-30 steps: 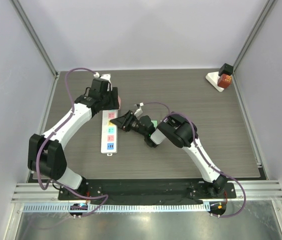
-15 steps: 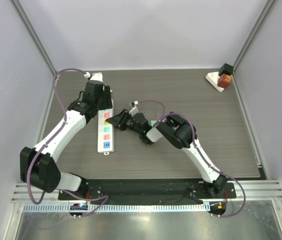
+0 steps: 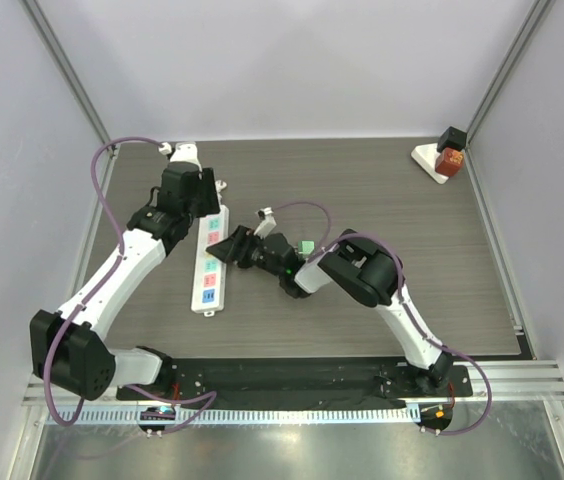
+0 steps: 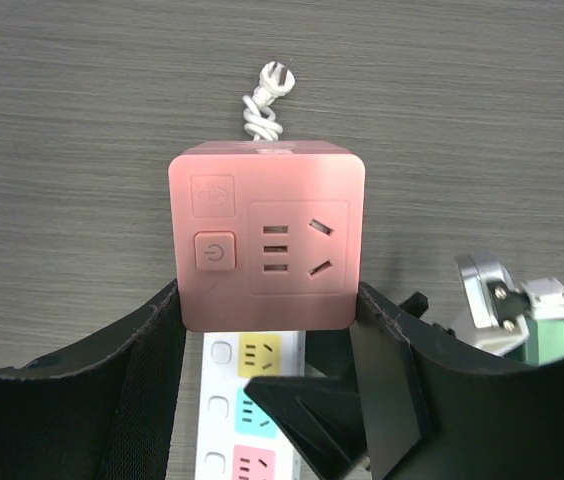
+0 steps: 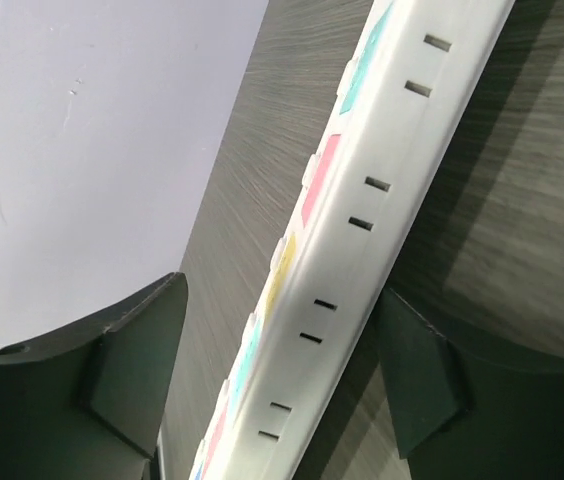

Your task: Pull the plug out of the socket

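My left fingers (image 4: pixel 147 365) clamp the pink cube plug (image 4: pixel 267 235) at the far end of the white power strip (image 3: pixel 208 272); it is lifted off the strip. Just beside it, my right fingers (image 5: pixel 132 370) straddle the strip, parted. A red-black block (image 3: pixel 448 158) sits well apart in the table (image 3: pixel 392 190) corner.

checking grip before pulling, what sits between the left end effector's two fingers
The pink square plastic plug cube, held in the air above the white plastic power strip; both black fingers touch its sides, shown in the left wrist view.

Grey woodgrain table (image 3: pixel 432 250), white power strip (image 3: pixel 208 277)
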You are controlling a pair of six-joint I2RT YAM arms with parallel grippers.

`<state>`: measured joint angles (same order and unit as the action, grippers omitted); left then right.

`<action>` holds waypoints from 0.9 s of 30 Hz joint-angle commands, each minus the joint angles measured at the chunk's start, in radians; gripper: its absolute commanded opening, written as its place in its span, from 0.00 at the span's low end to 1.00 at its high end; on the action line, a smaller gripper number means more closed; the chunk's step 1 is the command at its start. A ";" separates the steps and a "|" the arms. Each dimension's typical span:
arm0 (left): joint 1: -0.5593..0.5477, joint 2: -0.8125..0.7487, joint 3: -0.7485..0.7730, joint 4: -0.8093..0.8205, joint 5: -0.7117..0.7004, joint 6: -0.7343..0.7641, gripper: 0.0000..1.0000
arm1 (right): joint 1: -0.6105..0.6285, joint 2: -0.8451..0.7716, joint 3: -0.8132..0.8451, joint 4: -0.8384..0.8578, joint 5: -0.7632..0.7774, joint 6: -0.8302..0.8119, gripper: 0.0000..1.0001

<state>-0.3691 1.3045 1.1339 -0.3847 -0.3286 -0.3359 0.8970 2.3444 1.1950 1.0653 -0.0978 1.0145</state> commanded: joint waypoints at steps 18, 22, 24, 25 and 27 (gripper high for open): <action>-0.002 0.120 0.059 0.196 0.623 -0.115 0.00 | 0.017 -0.574 -0.276 -0.778 0.326 -0.274 1.00; -0.002 0.212 0.069 0.257 0.788 -0.176 0.00 | 0.013 -0.701 -0.307 -0.949 0.438 -0.326 1.00; -0.004 0.274 0.072 0.326 0.886 -0.234 0.00 | 0.007 -0.799 -0.353 -0.969 0.437 -0.375 1.00; -0.004 0.295 0.072 0.351 0.908 -0.258 0.00 | -0.004 -0.839 -0.366 -0.981 0.440 -0.384 1.00; -0.004 0.354 0.066 0.421 0.939 -0.314 0.00 | -0.018 -0.942 -0.412 -1.022 0.448 -0.393 1.00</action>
<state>-0.3695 1.6127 1.1618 -0.1459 0.4446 -0.5388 0.8959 1.5284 0.8242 0.1314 0.2775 0.6884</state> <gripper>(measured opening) 0.612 0.995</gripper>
